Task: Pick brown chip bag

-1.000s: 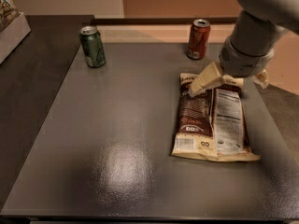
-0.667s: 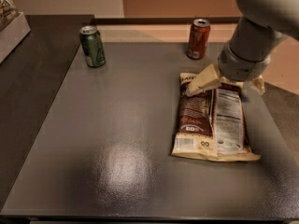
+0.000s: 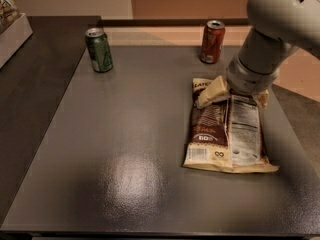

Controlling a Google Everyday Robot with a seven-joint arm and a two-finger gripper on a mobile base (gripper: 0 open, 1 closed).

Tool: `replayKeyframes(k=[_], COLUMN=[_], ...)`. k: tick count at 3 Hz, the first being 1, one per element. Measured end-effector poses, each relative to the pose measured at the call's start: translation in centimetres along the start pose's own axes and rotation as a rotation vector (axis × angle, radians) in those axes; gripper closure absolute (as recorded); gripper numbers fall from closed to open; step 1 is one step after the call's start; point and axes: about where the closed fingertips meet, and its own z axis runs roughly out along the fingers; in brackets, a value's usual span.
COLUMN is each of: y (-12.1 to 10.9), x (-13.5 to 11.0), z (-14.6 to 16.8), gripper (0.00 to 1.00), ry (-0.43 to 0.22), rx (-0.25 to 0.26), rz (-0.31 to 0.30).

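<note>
Right of centre on the worktop (image 3: 130, 134), the chip bag (image 3: 216, 129) lies flat with its long side running away from my camera. It shows a dark brown panel with white script on the left, a white nutrition label on the right, and cream edges around both. Over the bag's far end hangs the gripper (image 3: 231, 102), carried by a pale arm (image 3: 272, 24) that enters from the upper right. Its jaws stand open. One cream finger (image 3: 210, 91) slants down at the bag's far left corner, and the other finger (image 3: 262, 99) shows only as a tip at the far right edge, so the jaws span the bag's width and are not closed on it. Whether the tips touch the foil I cannot tell. A green can (image 3: 98, 49) stands upright near the far left corner of the worktop, well apart from the bag. A red can (image 3: 212, 41) stands upright at the far edge, just beyond the bag and clear of the gripper.
</note>
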Motion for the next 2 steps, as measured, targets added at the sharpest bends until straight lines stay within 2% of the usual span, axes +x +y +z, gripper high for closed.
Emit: replayKeyframes(k=[2], y=[1.37], x=[-0.63], z=[-0.71], gripper=[0.64], ry=[-0.023], rx=[-0.022], rz=[-0.038])
